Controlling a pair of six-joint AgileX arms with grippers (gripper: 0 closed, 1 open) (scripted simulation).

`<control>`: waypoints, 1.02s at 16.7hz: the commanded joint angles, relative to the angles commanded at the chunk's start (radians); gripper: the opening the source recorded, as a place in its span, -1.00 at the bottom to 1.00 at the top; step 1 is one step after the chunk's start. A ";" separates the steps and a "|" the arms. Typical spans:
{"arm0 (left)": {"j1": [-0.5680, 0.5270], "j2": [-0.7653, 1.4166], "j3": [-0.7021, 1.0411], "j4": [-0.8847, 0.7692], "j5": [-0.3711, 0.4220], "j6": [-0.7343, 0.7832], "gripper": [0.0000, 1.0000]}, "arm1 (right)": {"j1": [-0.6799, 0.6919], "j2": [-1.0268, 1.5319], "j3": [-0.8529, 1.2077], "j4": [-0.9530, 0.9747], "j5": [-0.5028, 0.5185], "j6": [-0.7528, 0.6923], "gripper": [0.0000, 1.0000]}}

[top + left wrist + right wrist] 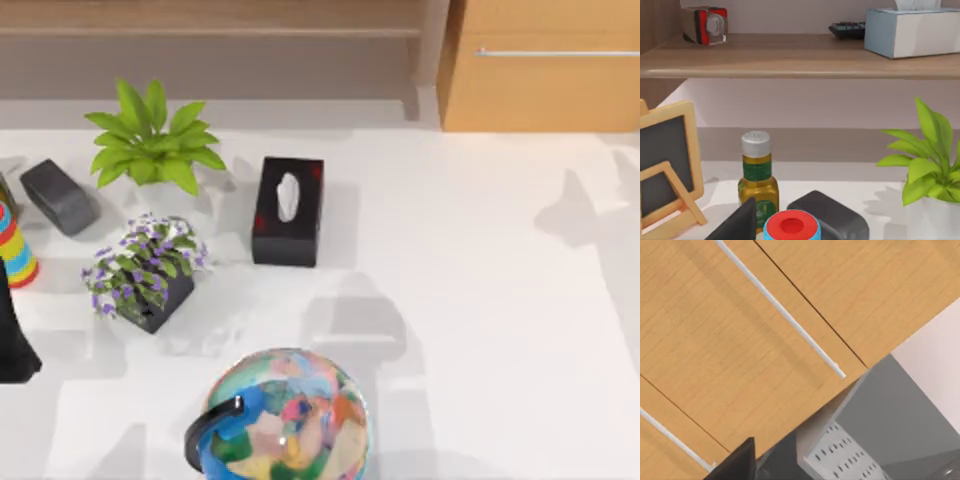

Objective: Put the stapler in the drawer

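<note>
At the far left corner of the surface, the stapler is listed: a small dark grey oblong block, matte, with rounded corners, lying flat and skewed to the edges. It is judged stiff and fairly light, not fragile, its matte skin unlikely to slip; hold is best taken across the two long flanks, near the middle, from above.

Just beside it, toward the left edge, a striped cylinder with a red top is recorded. In the left wrist view, an olive oil bottle with a silver cap and a wood-framed chalkboard are noted close by.

At the far right edge, the drawer is entered: light orange-brown wood-grain front, smooth, with a thin silver bar handle. It is seen fully closed, well apart from the stapler.

Between them, near the far edge, are catalogued a leafy green plant in a white pot, a purple-flowered plant in a dark box, and a black tissue box with red marks. At the near edge, a multicoloured globe is logged.

Left claw: a dark tip is shown near the stapler; its opening cannot be told. Right claw: a dark tip is shown before the drawer front; its opening likewise cannot be told.
</note>
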 joint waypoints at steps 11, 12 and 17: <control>0.000 0.000 0.000 0.000 0.000 0.000 1.00 | 0.085 0.996 0.391 0.544 0.118 -0.631 1.00; 0.000 0.000 0.000 0.000 0.000 0.000 1.00 | 0.090 1.046 0.411 0.572 0.125 -0.663 1.00; 0.000 0.000 0.000 0.000 0.000 0.000 1.00 | 0.100 1.142 0.451 0.630 0.141 -0.724 1.00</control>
